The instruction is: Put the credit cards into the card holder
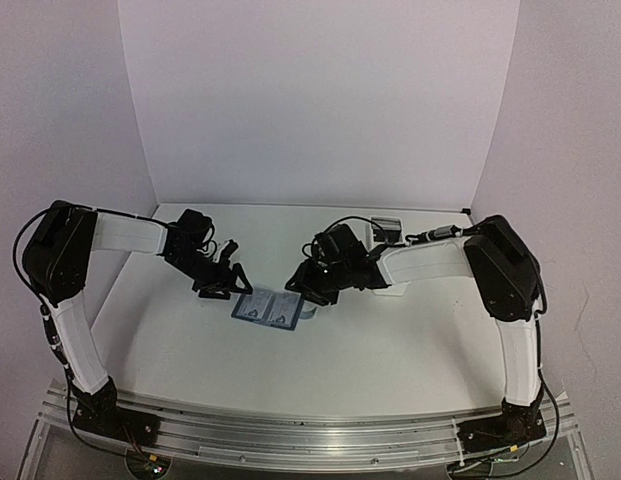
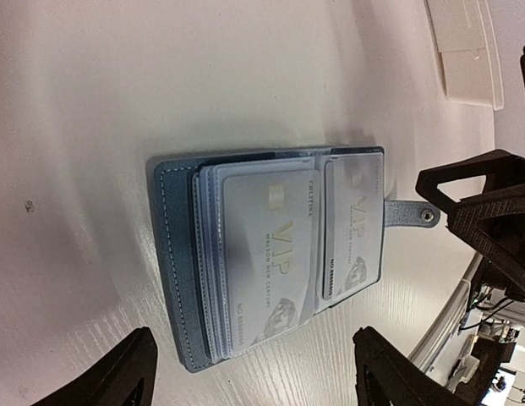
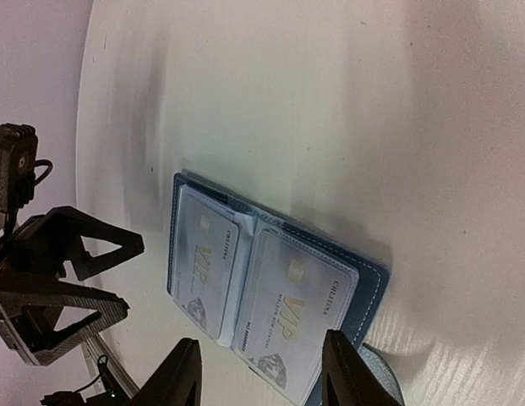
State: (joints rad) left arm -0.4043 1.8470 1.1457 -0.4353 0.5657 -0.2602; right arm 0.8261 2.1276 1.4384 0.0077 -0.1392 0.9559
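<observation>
**Card holder (image 1: 273,310) lies open mid-surface; insertion looks about finished.**
Two credit cards (image 2: 270,254) sit in its clear sleeves, and the snap tab (image 2: 410,213) hangs free. Left gripper (image 2: 254,364): jaws wide, empty. Right gripper (image 3: 262,372): jaws partly apart over the holder's far right corner, gripping nothing. Next, likely: lift both clear without snagging a sleeve. Both arms crowd the far side, white tray (image 2: 465,51) behind; the surface (image 1: 340,370) nearer the bases lies open.
</observation>
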